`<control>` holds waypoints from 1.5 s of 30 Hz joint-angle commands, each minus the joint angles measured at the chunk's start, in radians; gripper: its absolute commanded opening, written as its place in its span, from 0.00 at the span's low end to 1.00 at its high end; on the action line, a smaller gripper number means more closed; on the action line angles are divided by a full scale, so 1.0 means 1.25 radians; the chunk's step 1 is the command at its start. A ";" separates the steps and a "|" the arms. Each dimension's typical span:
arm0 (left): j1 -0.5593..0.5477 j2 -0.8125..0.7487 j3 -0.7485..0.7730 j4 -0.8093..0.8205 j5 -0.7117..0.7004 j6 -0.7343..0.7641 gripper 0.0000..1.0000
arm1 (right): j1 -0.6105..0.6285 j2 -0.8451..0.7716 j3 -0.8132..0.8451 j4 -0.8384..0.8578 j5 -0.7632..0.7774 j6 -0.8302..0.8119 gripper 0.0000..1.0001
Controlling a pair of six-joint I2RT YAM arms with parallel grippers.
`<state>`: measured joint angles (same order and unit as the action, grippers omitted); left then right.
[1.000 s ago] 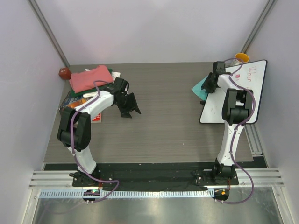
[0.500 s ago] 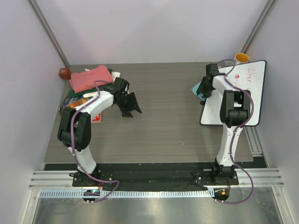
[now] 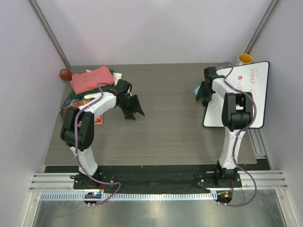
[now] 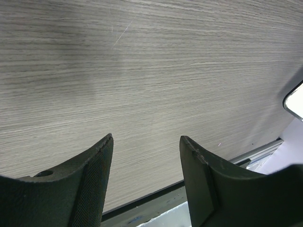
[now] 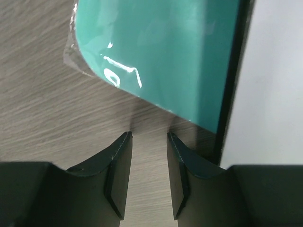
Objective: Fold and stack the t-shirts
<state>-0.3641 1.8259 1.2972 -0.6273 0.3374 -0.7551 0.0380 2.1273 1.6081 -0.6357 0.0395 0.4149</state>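
Pincer (image 4: 147, 139) of the left arm gapes wide and empty over bare desk (image 3: 165, 123), open wood ahead. The right pincer (image 5: 149, 135), narrowly parted and empty, sits at the teal packet (image 5: 165, 52) by the whiteboard (image 3: 241, 94) edge. Salmon-pink t-shirt (image 3: 92, 79) tops the far-left stack, long axis left-right, behind the bent left arm.

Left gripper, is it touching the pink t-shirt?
Apart. The top view shows the left gripper over bare table, well clear of the pink t-shirt.
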 commanded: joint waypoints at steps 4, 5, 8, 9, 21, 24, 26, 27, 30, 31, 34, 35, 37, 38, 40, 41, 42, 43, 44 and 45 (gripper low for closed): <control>0.005 0.009 0.015 0.031 0.025 -0.003 0.59 | 0.058 -0.056 -0.002 -0.062 -0.016 -0.012 0.41; 0.005 0.011 0.015 0.032 0.027 -0.003 0.59 | 0.064 -0.055 0.001 -0.063 -0.013 -0.012 0.41; 0.005 0.011 0.014 0.033 0.027 -0.003 0.59 | 0.078 -0.049 0.005 -0.073 -0.011 -0.013 0.41; 0.005 0.008 0.014 0.034 0.027 -0.003 0.59 | 0.078 -0.049 0.003 -0.074 -0.011 -0.012 0.41; 0.005 -0.005 -0.008 0.036 0.023 0.000 0.59 | 0.075 -0.028 -0.014 -0.076 0.039 0.004 0.40; 0.005 -0.011 -0.011 0.032 0.018 0.003 0.59 | 0.054 -0.016 -0.010 -0.077 0.043 0.026 0.39; 0.005 -0.016 -0.013 0.029 0.015 0.006 0.59 | 0.031 -0.016 -0.016 -0.080 0.036 0.040 0.37; 0.005 -0.022 -0.015 0.027 0.012 0.008 0.59 | 0.005 -0.018 -0.021 -0.080 0.038 0.042 0.37; 0.005 -0.029 -0.018 0.025 0.006 0.010 0.59 | -0.045 -0.032 -0.027 -0.094 0.057 0.038 0.37; 0.005 -0.026 -0.018 0.024 0.006 0.010 0.59 | -0.056 -0.043 -0.030 -0.100 0.069 0.031 0.37; 0.005 -0.021 -0.013 0.027 0.010 0.008 0.59 | -0.095 -0.060 -0.038 -0.104 0.071 0.031 0.37; 0.005 -0.021 -0.011 0.028 0.011 0.006 0.59 | -0.100 -0.066 -0.040 -0.105 0.074 0.031 0.37; 0.005 -0.016 -0.011 0.034 0.017 -0.001 0.59 | -0.106 -0.073 -0.042 -0.110 0.082 0.026 0.37; 0.005 -0.015 -0.011 0.038 0.018 -0.002 0.59 | -0.106 -0.078 -0.043 -0.110 0.084 0.025 0.37; 0.005 -0.010 -0.009 0.040 0.026 -0.007 0.59 | -0.106 -0.081 -0.042 -0.116 0.085 0.024 0.37; 0.005 -0.010 -0.008 0.040 0.026 -0.007 0.59 | -0.106 -0.080 -0.041 -0.117 0.083 0.023 0.37; 0.005 -0.009 -0.008 0.042 0.026 -0.008 0.59 | -0.106 -0.078 -0.038 -0.118 0.083 0.023 0.37; 0.005 -0.010 -0.008 0.043 0.027 -0.008 0.59 | -0.106 -0.078 -0.037 -0.120 0.083 0.019 0.37; 0.005 -0.011 -0.008 0.043 0.026 -0.008 0.59 | -0.106 -0.078 -0.036 -0.120 0.078 0.019 0.37; 0.005 -0.011 -0.009 0.043 0.026 -0.008 0.59 | -0.106 -0.076 -0.031 -0.119 0.076 0.019 0.37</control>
<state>-0.3641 1.8355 1.2789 -0.6010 0.3523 -0.7582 -0.1001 2.0857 1.5608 -0.7719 0.1066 0.4541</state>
